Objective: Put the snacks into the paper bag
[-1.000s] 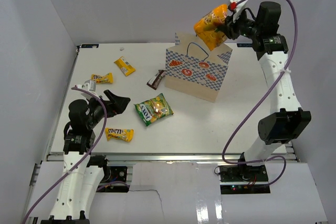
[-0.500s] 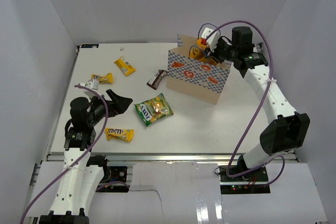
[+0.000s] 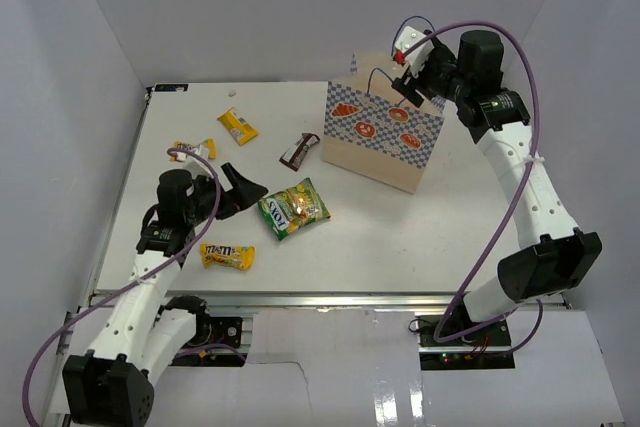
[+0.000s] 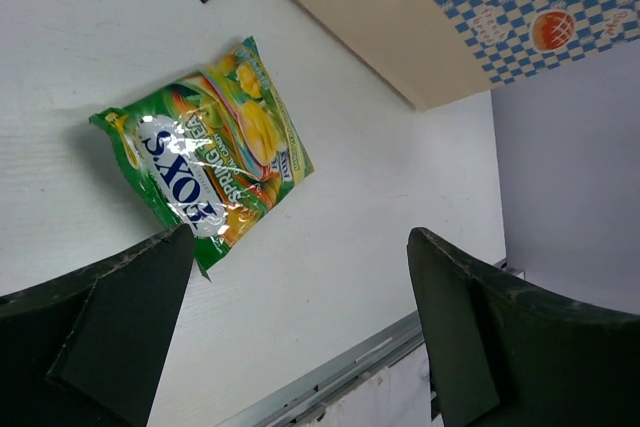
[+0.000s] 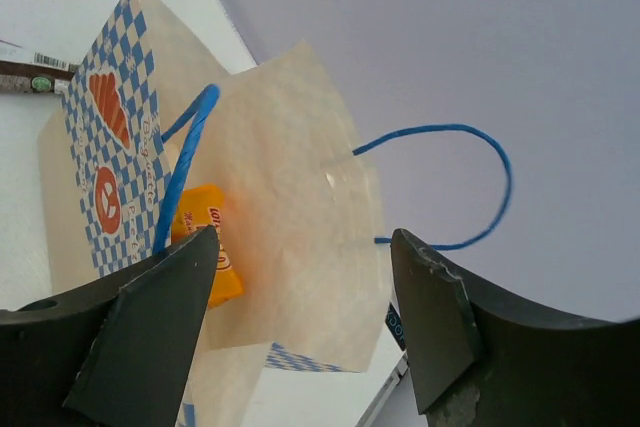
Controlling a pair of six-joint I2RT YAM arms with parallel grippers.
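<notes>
Right pincer (image 3: 410,72) hangs with jaws parted and empty just above the mouth of the paper bag (image 3: 385,142). The orange-yellow pouch (image 5: 203,242) lies inside the bag, below it. Left pincer (image 4: 300,237), spread wide, hovers beside the green Fox's bag (image 4: 205,172) on the table (image 4: 380,197).

Each arm was made of white tubular links (image 3: 530,177) joined by chunky black motor housings (image 3: 548,262). A thin purple cable (image 3: 478,24) ran loose along each one in wide loops. The left gripper (image 3: 245,187) had matt black, wedge-shaped fingers (image 4: 110,337), pale and scuffed along their edges. The right gripper (image 3: 405,82) had the same dark fingers, with a small white block (image 3: 412,44) and a red fitting mounted at its head.
</notes>
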